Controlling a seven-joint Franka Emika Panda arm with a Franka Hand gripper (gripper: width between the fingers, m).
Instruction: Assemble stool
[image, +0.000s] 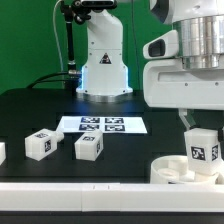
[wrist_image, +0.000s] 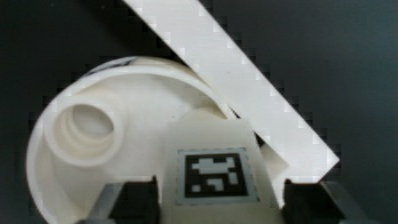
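Observation:
My gripper (image: 203, 133) hangs at the exterior view's right, shut on a white block leg (image: 204, 151) whose black-and-white tag faces the camera. The leg is held upright just over the round white seat (image: 168, 171), which lies near the front rail. In the wrist view the held leg (wrist_image: 217, 165) sits between the dark fingers (wrist_image: 135, 202), above the seat (wrist_image: 80, 160), and next to an open round socket (wrist_image: 86, 126). Two more tagged legs (image: 41, 144) (image: 88, 146) lie on the black table to the left.
The marker board (image: 101, 125) lies flat in the middle of the table, in front of the arm's base (image: 104, 70). A long white rail (image: 70, 190) runs along the front edge and shows as a slanted bar (wrist_image: 222, 60) in the wrist view. Another white part (image: 2, 152) peeks in at the far left.

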